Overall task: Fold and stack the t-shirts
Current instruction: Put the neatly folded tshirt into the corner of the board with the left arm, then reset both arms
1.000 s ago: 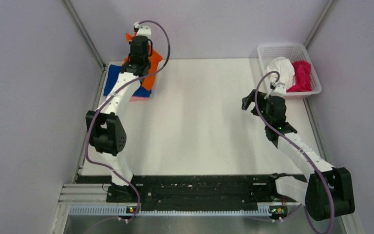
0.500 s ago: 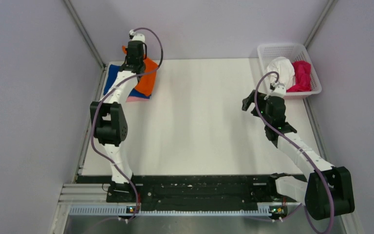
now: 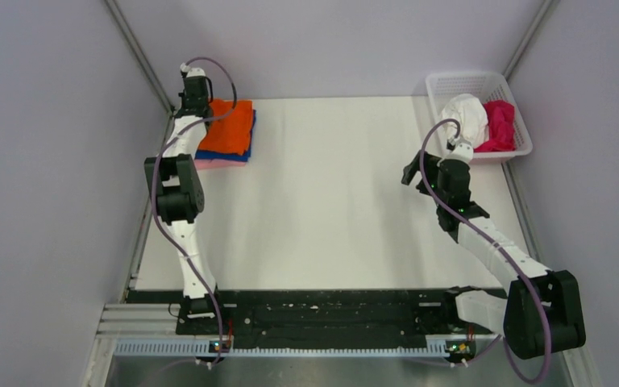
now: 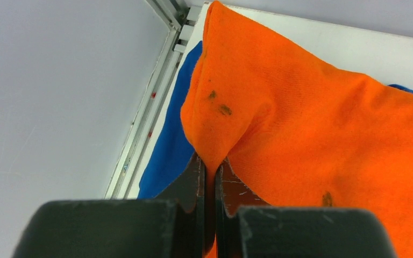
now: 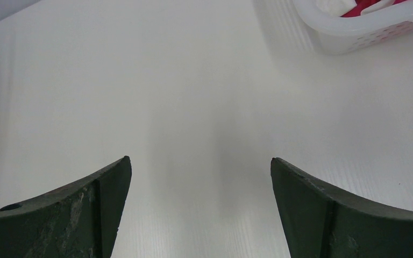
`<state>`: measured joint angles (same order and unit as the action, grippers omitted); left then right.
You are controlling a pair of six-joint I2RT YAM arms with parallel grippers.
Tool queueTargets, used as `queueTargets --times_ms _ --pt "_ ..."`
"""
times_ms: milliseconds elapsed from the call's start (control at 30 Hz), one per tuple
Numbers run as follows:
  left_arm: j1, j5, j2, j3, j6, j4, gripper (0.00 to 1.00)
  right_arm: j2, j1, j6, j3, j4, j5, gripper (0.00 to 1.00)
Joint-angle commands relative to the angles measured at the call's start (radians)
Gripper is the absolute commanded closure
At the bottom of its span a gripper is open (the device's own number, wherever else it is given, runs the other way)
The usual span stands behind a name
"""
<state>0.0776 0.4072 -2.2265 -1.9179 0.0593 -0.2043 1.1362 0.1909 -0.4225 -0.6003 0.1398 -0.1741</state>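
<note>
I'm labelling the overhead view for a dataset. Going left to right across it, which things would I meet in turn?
orange t-shirt → right gripper → white t-shirt → magenta t-shirt

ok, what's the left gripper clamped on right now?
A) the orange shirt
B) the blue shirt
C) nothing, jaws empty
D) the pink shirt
A: in the left wrist view, the left gripper has its jaws shut on a pinched fold of the orange shirt, which lies on top of the blue shirt.
</note>
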Motion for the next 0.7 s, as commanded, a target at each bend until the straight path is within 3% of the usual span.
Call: queueTargets --times_ms 0,67,133,233,267,433,667 --pt "0.028 0.008 -0.014 -0.053 -0.026 0.040 1.00 -0.013 -0.007 -0.025 -0.021 0.008 -0.038 0.01" --pt "0.040 0.019 -0.016 -0.054 -0.043 0.038 0.94 -0.014 -0.007 -0.032 -0.020 0.008 -0.048 0.01" --pt "0.051 0.027 -0.011 -0.051 -0.056 0.032 0.75 -0.014 -0.007 -0.033 -0.025 -0.001 -0.055 0.01" --pt "0.062 0.108 0.012 -0.047 -0.088 0.020 0.14 -0.019 -0.006 -0.035 -0.038 -0.029 -0.071 0.01" --pt "0.062 0.142 0.026 -0.043 -0.101 0.016 0.03 -0.023 -0.006 -0.037 -0.041 -0.036 -0.077 0.01" --pt "0.061 0.159 0.166 0.011 -0.214 -0.028 0.01 -0.076 -0.006 -0.052 -0.044 -0.084 -0.071 0.01" --pt "0.034 -0.174 0.499 0.294 -0.365 0.016 0.01 -0.225 -0.006 -0.099 0.000 -0.177 -0.061 0.01"
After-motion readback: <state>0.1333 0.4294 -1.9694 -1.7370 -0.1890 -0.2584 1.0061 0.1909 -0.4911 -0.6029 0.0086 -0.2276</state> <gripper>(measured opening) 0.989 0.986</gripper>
